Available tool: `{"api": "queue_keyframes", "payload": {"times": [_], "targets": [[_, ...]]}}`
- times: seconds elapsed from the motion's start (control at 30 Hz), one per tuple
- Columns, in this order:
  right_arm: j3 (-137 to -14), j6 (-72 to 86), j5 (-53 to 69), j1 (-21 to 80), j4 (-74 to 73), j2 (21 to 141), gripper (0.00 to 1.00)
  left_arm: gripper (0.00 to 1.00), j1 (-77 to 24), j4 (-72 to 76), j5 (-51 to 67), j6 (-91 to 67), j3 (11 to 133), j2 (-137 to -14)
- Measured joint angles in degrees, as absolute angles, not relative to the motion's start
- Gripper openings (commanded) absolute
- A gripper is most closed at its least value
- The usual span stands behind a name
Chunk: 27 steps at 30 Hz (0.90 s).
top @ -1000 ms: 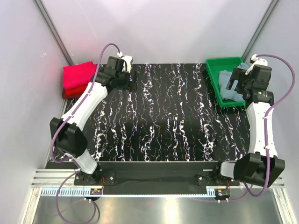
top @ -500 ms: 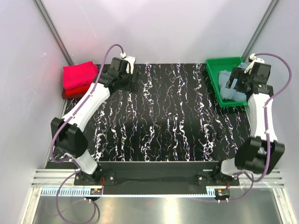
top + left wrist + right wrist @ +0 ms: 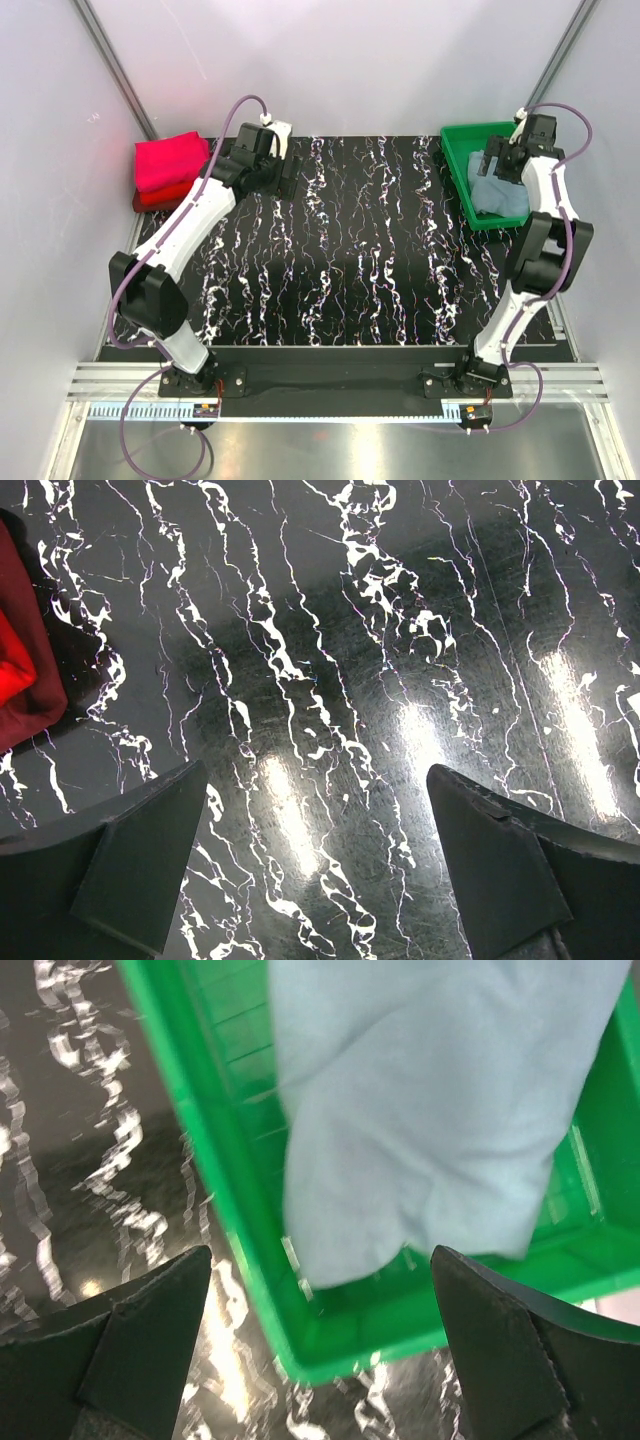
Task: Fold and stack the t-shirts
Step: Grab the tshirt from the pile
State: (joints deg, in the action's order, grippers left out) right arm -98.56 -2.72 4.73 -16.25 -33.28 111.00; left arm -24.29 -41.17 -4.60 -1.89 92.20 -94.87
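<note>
Grey-blue t-shirt (image 3: 430, 1110) lies crumpled inside green tray (image 3: 215, 1160). Right gripper (image 3: 320, 1270) hovers over the tray, jaws wide, empty. Left gripper (image 3: 315, 780) is well left of the tray, also spread, empty. Shirt likely light, limp, drapey; pinch a bunched fold near the tray's corner.
</note>
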Motion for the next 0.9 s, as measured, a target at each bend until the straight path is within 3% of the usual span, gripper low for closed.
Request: {"api": "queue_keyframes", "payload": {"times": [0.47,0.6,0.73,0.9], "targets": [[-109.1,-8.4,-1.1,-16.3,-32.2,128.7,0.81,0.99,-24.7,-41.4,-4.9,-1.5,92.3,-96.3],[-109.7,-9.6,-1.0,-16.3,-32.1,130.9,0.6,0.99,-25.6,-42.5,-5.1,-1.3,93.1,-98.3],[-110.1,-10.8,-1.2,-16.3,-31.7,131.2,0.0,0.99,-26.7,-42.9,-5.6,-1.3,94.3,-99.8],[-110.3,-10.0,-1.9,-16.3,-31.6,130.9,0.0,0.98,-27.7,-43.0,-7.2,-1.1,95.7,-100.7]]}}
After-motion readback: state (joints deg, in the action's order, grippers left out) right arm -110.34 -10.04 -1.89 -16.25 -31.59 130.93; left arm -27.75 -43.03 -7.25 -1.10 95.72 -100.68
